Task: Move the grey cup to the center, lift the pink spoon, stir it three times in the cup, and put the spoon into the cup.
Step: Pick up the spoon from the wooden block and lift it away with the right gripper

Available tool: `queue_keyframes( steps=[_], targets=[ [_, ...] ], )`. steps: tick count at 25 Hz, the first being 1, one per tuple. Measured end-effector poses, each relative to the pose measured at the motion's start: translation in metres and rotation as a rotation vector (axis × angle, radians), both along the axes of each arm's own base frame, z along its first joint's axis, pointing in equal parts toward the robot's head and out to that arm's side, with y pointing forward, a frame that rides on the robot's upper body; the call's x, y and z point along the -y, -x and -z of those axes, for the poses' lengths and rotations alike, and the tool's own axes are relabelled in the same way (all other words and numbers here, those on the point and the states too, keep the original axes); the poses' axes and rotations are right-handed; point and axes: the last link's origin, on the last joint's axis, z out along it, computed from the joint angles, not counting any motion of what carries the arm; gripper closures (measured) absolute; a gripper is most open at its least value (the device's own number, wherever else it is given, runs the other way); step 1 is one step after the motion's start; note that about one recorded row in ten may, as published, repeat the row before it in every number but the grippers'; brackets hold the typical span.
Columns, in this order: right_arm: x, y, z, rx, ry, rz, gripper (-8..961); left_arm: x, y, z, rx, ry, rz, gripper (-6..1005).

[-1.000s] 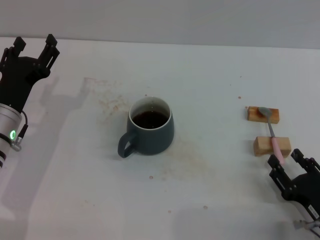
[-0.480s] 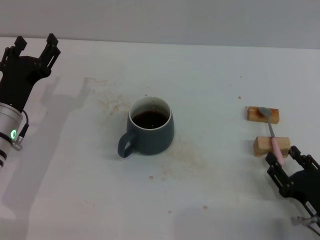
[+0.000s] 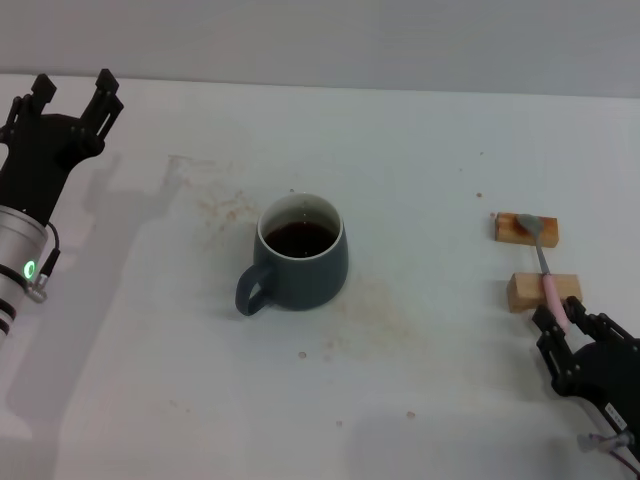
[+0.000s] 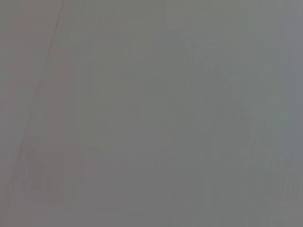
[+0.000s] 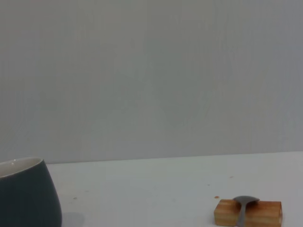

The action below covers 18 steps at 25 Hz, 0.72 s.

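Head view, worktop (image 3: 430, 140): white, brown specks, grey wall behind.
Cup (image 3: 301, 251): centre.
Spoon (image 3: 546, 270): across two blocks (image 3: 527, 229).
Right hand (image 3: 573, 322): closing, empty, advanced to handle tip.
Left hand (image 3: 68, 92): spread, empty, unmoved.

Our two arms, black at the ends

Our left gripper (image 3: 68, 92) is matte black with blocky, notched fingertips; behind it we carry a silver cylindrical wrist with a small green light and a thin black cable; our right gripper (image 3: 574, 318) is black too, with ridged fingers.
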Motion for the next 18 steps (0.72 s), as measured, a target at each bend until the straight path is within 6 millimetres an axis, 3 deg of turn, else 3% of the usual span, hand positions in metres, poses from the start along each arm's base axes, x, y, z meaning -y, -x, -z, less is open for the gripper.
queue_keyframes(
  steps=[3, 18],
  targets=[
    [-0.0003, -0.0002, -0.0003, 0.0, -0.002, 0.001, 627, -0.0002, 0.001, 0.0006, -0.001, 0.004, -0.007, 172],
    [-0.0005, -0.0018, -0.0019, 0.003, -0.01, 0.007, 729, -0.0014, 0.0012, 0.0029, 0.002, 0.016, -0.019, 172]
  ],
)
